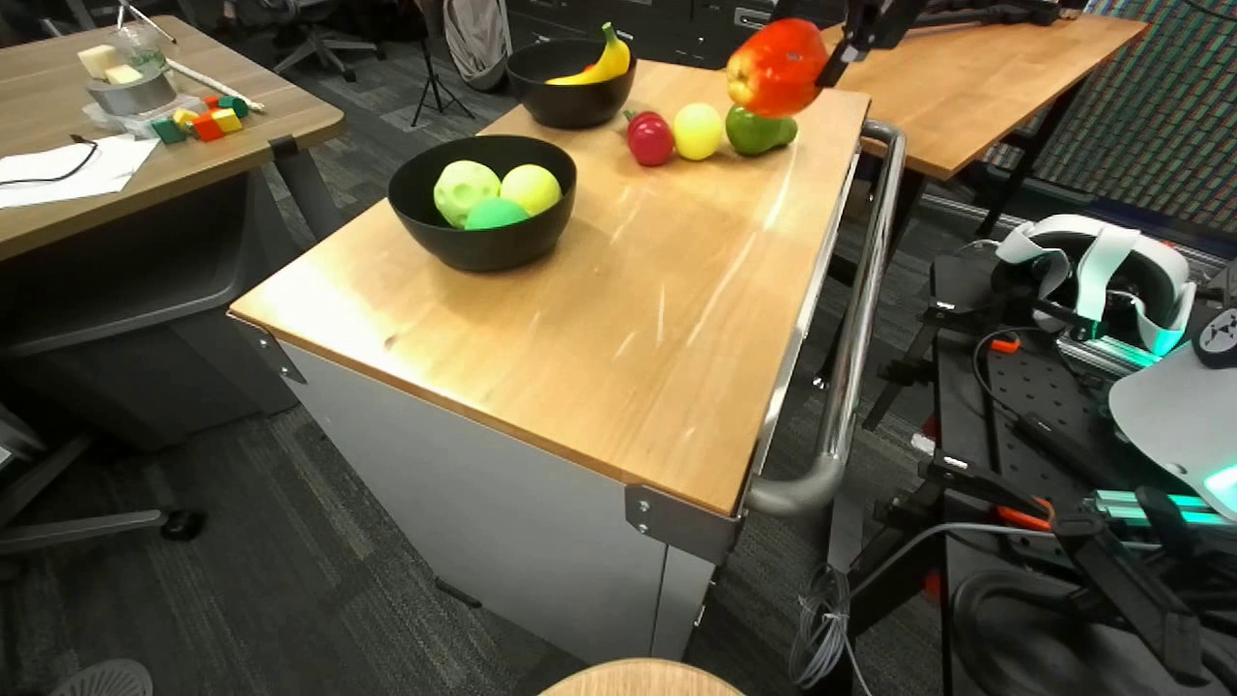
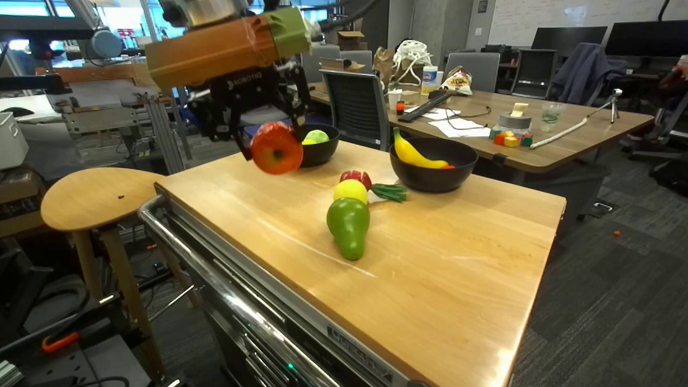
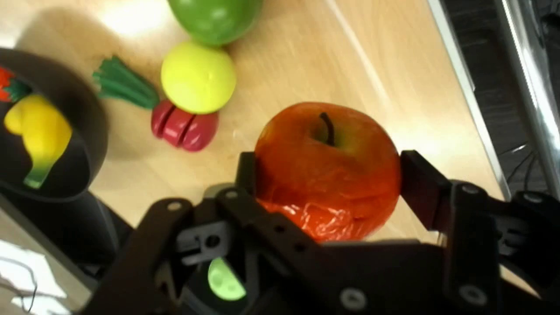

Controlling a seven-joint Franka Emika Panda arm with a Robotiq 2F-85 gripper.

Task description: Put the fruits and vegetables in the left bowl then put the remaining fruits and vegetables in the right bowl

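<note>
Round red-orange apple (image 2: 277, 153) fills my black two-fingered tool (image 3: 328, 177), jaws wide apart against its sides. I hold it above the pale wooden tabletop (image 1: 589, 367).

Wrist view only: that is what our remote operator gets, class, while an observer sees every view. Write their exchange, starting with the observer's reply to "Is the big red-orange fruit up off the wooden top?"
Observer: Yes, an exterior view shows the big red-orange fruit held above the wooden top.
Operator: My picture cuts off the green fruit. What shape is it?
Observer: It tapers, the narrow end pointing away from the yellow ball beside it.
Operator: Behind the gripper I glimpse a black bowl. What is in it?
Observer: In an exterior view, three show: a pale green ball, a yellow-green ball and a bright green ball.
</note>
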